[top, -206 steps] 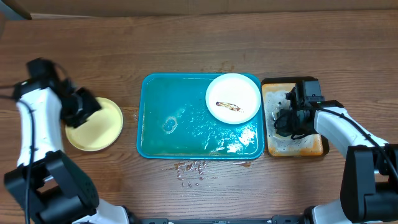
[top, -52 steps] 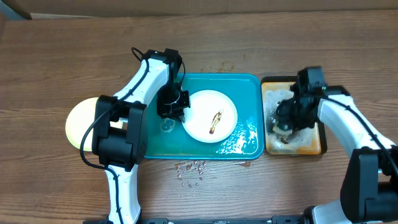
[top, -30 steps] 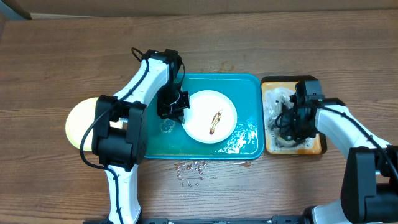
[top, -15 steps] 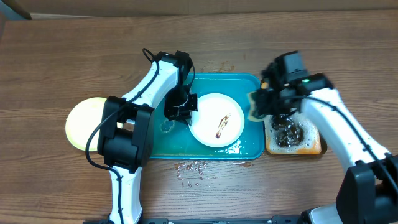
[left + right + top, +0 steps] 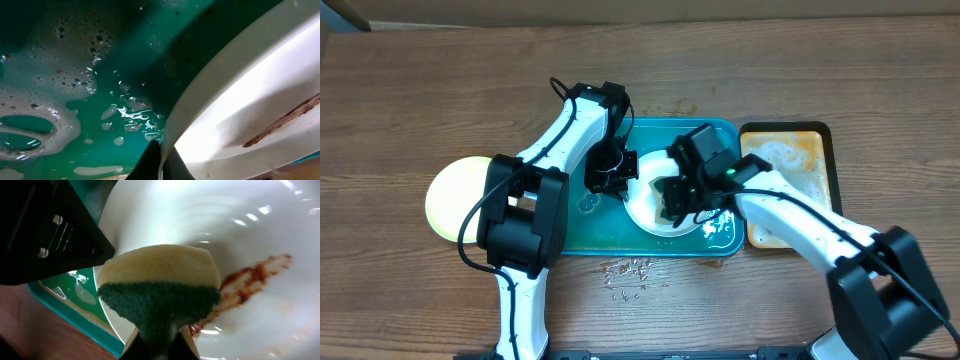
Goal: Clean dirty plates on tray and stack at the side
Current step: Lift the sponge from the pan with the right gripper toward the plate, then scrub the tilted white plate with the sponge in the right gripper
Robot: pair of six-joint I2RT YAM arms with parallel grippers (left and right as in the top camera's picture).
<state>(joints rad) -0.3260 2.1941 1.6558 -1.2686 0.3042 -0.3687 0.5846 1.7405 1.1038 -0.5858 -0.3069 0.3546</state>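
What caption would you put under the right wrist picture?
Green-and-yellow sponge poised over a white plate with a brown smear.

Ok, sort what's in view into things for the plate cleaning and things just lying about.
Job: smeared white plate, teal tray, sponge in right fingers, left fingers on plate's rim, yellow-green plate aside, orange-brown tray.
Lying about: water drops on table.

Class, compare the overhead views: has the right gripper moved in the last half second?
Yes. The right gripper, holding a yellow-green sponge, has moved left, away from the black-rimmed orange-brown tray, to over the round white plate in the teal plastic tray.
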